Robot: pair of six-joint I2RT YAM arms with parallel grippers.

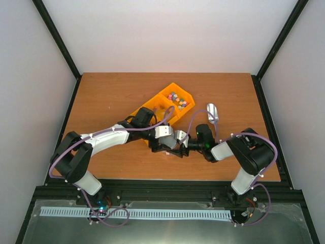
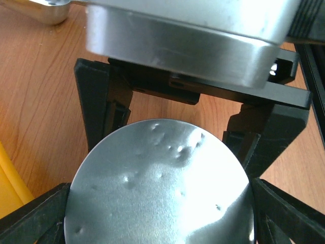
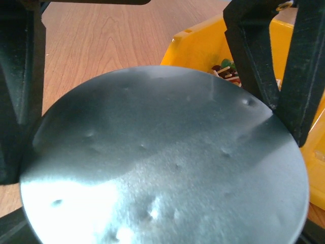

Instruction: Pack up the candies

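The candies (image 1: 176,98) lie as small mixed-colour pebbles in the right compartment of an orange bin (image 1: 186,105). Other small things in the bin show in the right wrist view past a round silver jar lid (image 3: 162,157). That lid (image 2: 162,188) also fills the left wrist view, and the jar under it is hidden. My two grippers meet at it mid-table. The left gripper (image 2: 160,201) is closed on the lid's rim, its fingers (image 2: 35,216) pressed to both sides. The right gripper (image 3: 162,226) grips from the opposite side, its fingers (image 2: 101,112) flanking the lid's far edge.
A metal scoop (image 1: 212,112) lies on the wooden table right of the bin, and its bowl (image 2: 48,10) shows at the top left of the left wrist view. The bin's yellow wall (image 2: 7,178) is close on the left gripper's left side.
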